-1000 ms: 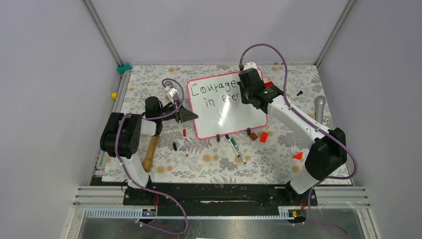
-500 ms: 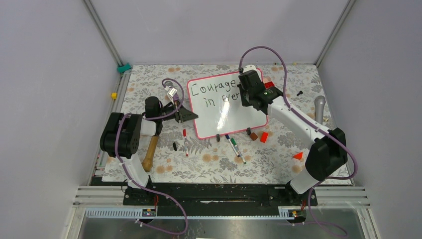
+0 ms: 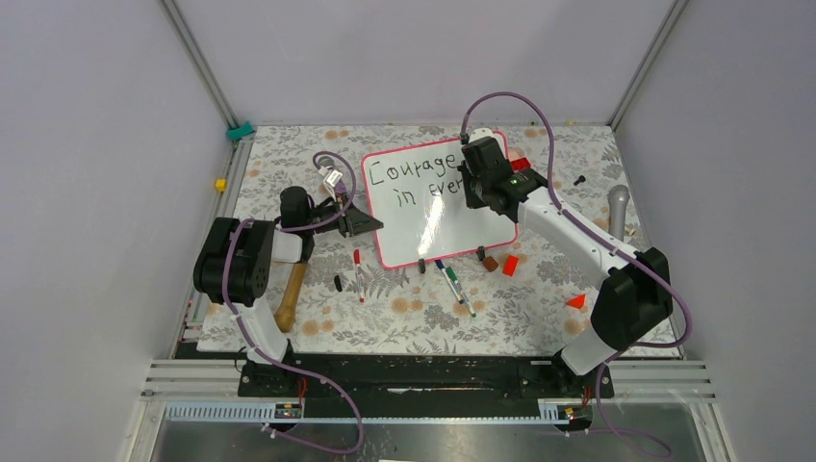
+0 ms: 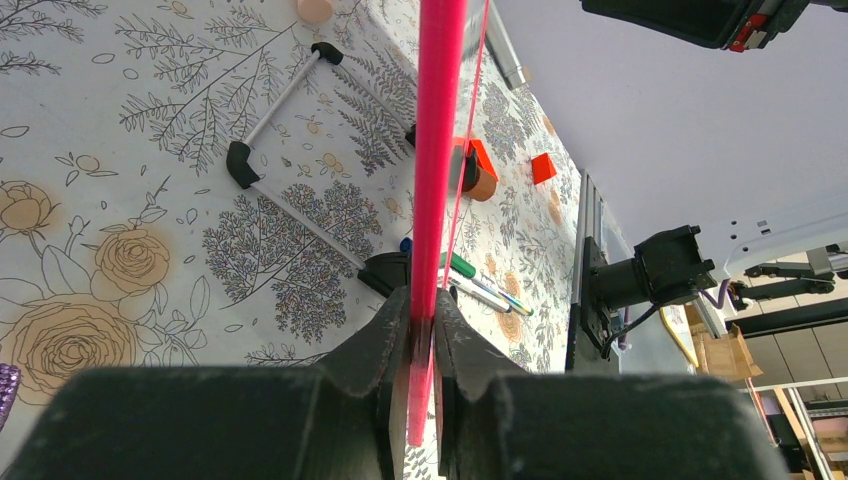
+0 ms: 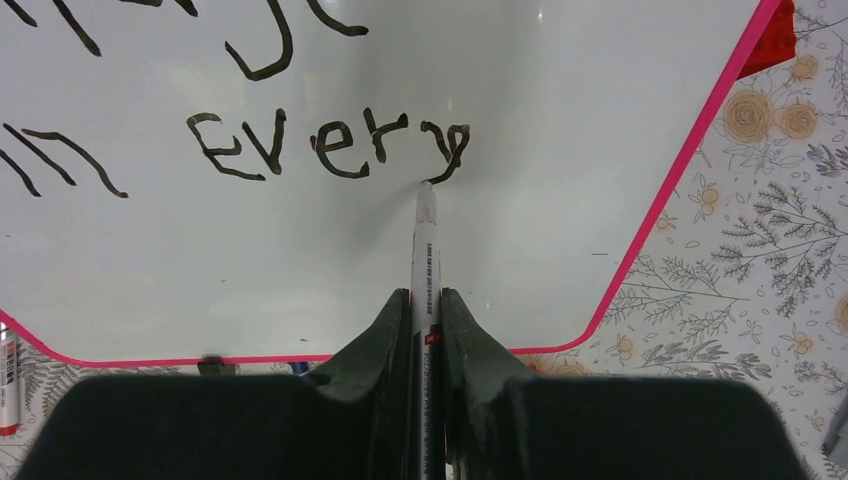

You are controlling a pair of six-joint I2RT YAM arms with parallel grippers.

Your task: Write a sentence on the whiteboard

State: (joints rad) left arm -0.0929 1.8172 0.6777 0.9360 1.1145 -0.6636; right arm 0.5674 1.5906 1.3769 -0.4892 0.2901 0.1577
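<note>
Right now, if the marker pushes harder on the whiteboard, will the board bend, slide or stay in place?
Probably stiff: the whiteboard shows a thin pink edge running straight from the left gripper. It looks light, being so thin. The marker could push it along the mat, yet the left jaws pinching the edge should hold it.

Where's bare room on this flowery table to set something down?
Bare: the strip between the loose markers and the black base rail; also the far-left corner beside the pink-framed whiteboard. Crowded: along its near edge, markers, caps, red blocks.
</note>
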